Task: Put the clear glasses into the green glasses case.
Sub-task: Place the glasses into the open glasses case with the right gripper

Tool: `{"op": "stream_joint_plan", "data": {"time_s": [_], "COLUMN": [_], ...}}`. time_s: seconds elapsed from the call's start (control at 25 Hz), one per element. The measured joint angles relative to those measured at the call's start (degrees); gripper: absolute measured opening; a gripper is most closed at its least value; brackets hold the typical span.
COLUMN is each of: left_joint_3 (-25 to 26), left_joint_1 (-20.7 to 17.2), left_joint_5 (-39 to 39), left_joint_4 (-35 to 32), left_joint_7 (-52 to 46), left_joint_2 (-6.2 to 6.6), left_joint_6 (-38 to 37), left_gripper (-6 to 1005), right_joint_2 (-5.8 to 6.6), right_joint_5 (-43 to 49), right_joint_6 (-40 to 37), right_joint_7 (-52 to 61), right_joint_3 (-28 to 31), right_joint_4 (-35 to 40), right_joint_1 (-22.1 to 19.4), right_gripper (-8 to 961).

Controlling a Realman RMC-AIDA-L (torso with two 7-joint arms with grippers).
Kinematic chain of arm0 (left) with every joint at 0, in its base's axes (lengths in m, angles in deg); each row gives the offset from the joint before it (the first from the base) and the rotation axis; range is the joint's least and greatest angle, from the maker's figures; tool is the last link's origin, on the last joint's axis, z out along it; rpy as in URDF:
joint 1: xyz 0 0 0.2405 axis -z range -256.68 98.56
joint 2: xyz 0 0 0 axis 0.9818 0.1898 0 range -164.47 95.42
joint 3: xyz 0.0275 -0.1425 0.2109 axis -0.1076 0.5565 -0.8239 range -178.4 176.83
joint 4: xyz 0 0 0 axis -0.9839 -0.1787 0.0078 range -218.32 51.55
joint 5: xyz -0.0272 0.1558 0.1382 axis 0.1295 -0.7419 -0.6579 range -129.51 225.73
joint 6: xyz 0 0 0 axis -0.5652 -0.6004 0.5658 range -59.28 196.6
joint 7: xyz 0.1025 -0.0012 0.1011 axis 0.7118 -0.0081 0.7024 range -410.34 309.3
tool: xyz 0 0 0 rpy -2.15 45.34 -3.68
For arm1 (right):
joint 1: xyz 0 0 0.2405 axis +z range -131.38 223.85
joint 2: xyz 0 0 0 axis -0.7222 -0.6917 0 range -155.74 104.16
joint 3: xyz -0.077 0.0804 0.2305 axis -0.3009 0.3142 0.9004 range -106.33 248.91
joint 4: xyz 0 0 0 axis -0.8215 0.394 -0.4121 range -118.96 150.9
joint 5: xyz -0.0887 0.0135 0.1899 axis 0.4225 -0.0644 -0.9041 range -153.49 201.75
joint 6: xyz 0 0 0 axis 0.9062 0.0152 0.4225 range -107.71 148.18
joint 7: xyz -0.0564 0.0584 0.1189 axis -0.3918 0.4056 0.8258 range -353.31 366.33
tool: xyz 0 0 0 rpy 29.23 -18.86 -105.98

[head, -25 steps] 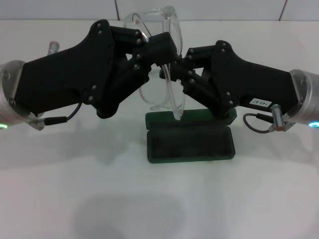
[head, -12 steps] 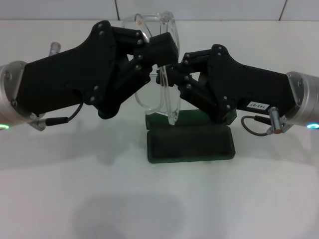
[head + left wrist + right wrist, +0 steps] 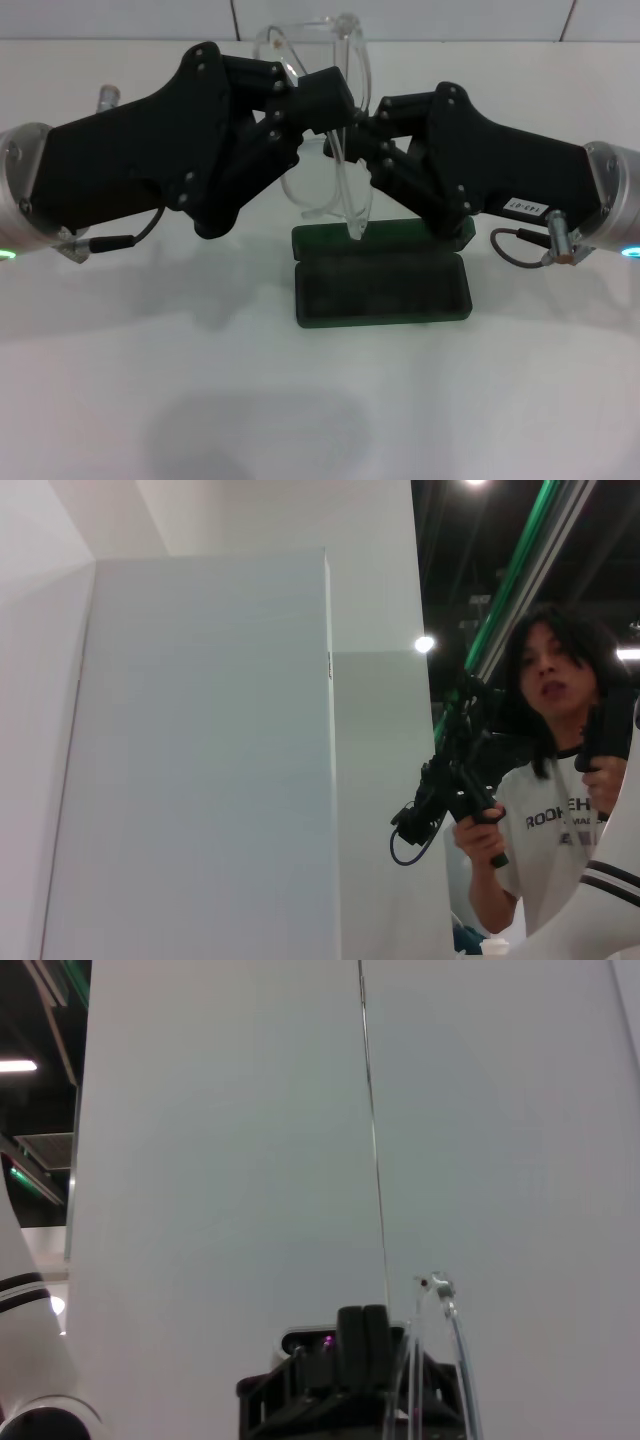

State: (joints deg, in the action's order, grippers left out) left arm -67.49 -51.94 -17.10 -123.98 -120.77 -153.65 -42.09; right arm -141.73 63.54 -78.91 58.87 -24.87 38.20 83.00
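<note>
**Glasses held mid-air between both grippers, above open case**

Head view, centre frame: the clear glasses are off the table, held upright-ish, frame edge-on to the camera, one lens hanging down toward the case. Upper part reaches the top of the frame, against the white wall.

L gripper: comes in from the left edge, black body across the upper-left quarter. Fingers pressed together, pinching the glasses near the top of the frame.

R gripper: comes in from the right edge, fingertips meeting the glasses at centre, just below and right of the L tip. Looks closed onto the frame, though the exact contact is partly hidden by the fingers.

The green glasses case: lies open on the white table, centre frame, just below the glasses. Tray toward the camera, lid behind it and partly hidden by the R gripper. Lower lens edge overlaps the lid in the picture; touching or apart — can't tell.

R wrist view: the glasses' clear arm shows at lower centre, beside a black gripper part. L wrist view: a person holding a controller, lower right.
</note>
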Motion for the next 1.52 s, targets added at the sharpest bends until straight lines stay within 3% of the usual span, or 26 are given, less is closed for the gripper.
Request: {"op": "stream_joint_plan", "data": {"time_s": [0.44, 0.56, 0.64, 0.8, 0.92, 1.12, 1.32, 1.52], "left_joint_3": [0.0, 0.9, 2.5, 9.1, 15.7, 24.1, 25.2, 25.3], "left_joint_1": [-0.6, -1.7, -3.3, -7.1, -9.3, -11.0, -10.8, -10.3], "left_joint_5": [0.1, 0.1, 0.0, -1.9, -6.6, -16.1, -19.8, -21.0], "left_joint_4": [-0.1, -0.1, -0.1, 0.0, -0.1, -0.5, -0.6, -1.1], "left_joint_7": [-0.4, -1.5, -3.0, -7.0, -9.6, -11.8, -12.2, -10.6], "left_joint_2": [0.53, 1.62, 3.07, 6.29, 7.98, 8.62, 8.73, 8.70], "left_joint_6": [-0.3, -0.3, -0.3, -0.2, -0.1, 0.1, 0.2, 0.4], "left_gripper": [30, 31, 31, 32, 33, 34, 35, 37], "right_joint_2": [0.31, 0.91, 1.54, 3.55, 3.91, 2.00, 2.21, 0.84], "right_joint_5": [0.0, 0.5, 1.3, 6.1, 13.6, 33.8, 52.3, 69.0], "right_joint_6": [0.2, 0.6, 1.3, 8.1, 13.1, 14.8, 10.4, 5.0], "right_joint_7": [-0.2, 0.1, 0.3, 3.5, 8.2, 23.4, 43.3, 58.9], "right_joint_3": [2.3, 2.3, 2.3, 2.8, 5.4, 14.6, 19.5, 21.1], "right_joint_4": [0.0, 1.6, 3.7, 17.3, 28.5, 46.6, 63.3, 77.5], "right_joint_1": [-1.1, -1.4, -2.3, -8.3, -12.9, -17.5, -15.6, -11.9], "right_gripper": [70, 69, 69, 69, 69, 70, 69, 69]}}
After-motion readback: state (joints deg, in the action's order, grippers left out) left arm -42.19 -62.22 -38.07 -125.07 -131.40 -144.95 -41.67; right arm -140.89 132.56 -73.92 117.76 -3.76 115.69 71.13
